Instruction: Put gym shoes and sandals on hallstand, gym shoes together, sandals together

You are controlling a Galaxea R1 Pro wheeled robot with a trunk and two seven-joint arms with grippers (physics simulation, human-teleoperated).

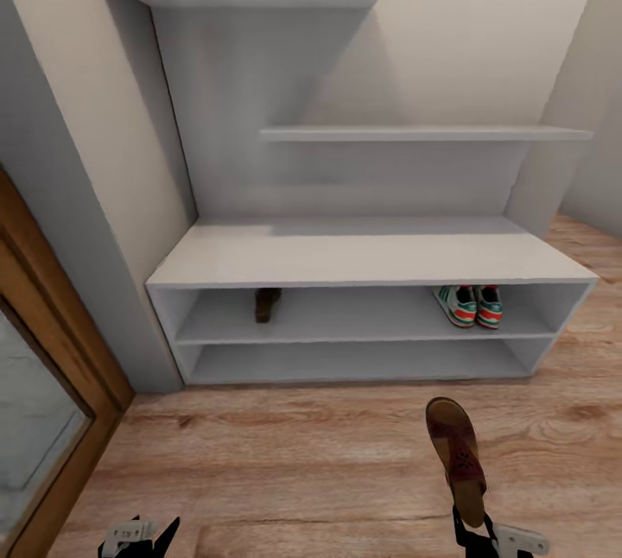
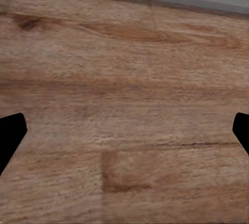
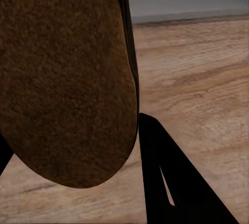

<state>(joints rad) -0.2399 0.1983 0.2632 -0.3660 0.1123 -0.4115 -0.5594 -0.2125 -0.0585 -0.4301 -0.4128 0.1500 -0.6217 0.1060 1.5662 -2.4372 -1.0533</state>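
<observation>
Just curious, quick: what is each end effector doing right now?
Left end effector: open, holding nothing.
Right end effector: shut on a brown sandal.

1. The rack [image 1: 363, 256] was pale grey.
2. The floor [image 1: 302, 472] was light brown with wood grain.
3. The held sandal [image 1: 455, 454] was brown, with a darker patterned strap.
4. The sneakers [image 1: 469, 305] were white, with green stripes and red-orange patches.
5. The fingers [image 3: 171, 182] were black.
</observation>
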